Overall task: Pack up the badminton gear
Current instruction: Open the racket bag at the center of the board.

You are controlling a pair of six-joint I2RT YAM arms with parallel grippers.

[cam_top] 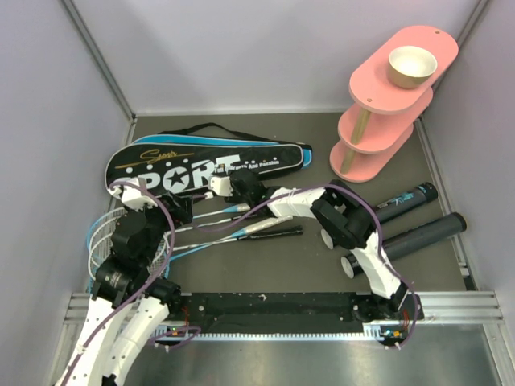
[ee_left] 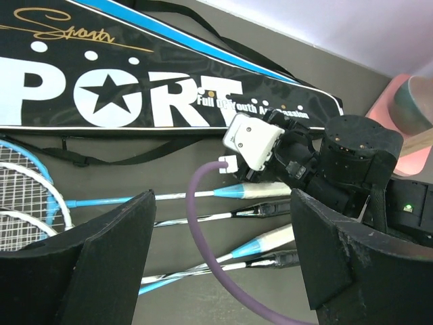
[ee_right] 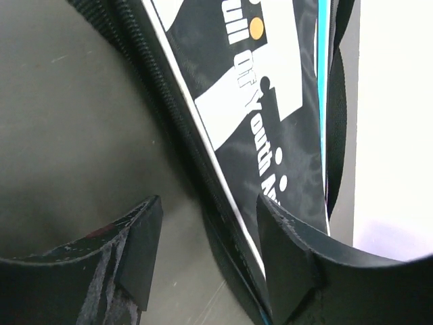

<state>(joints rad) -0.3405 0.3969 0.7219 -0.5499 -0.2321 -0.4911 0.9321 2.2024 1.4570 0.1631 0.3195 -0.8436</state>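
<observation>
The black racket bag (cam_top: 201, 165) lettered SPORT lies across the back of the table. Several blue and black rackets (cam_top: 241, 229) lie in front of it, their heads (cam_top: 105, 233) at the left. My left gripper (ee_left: 223, 254) hangs open above the racket shafts (ee_left: 203, 218), touching none of them. My right gripper (ee_right: 213, 250) is open at the bag's near edge (ee_right: 226, 237). One finger is over the table and the other over the bag (ee_right: 270, 101), with the zipped seam between them. Two black tubes (cam_top: 422, 233) (cam_top: 406, 201) lie at the right.
A pink three-tier stand (cam_top: 386, 104) with a tan bowl (cam_top: 412, 66) on top stands at the back right. A purple cable (ee_left: 203, 230) runs along my right arm. The right arm (ee_left: 358, 169) crosses over the racket handles. Walls close in on the left, back and right.
</observation>
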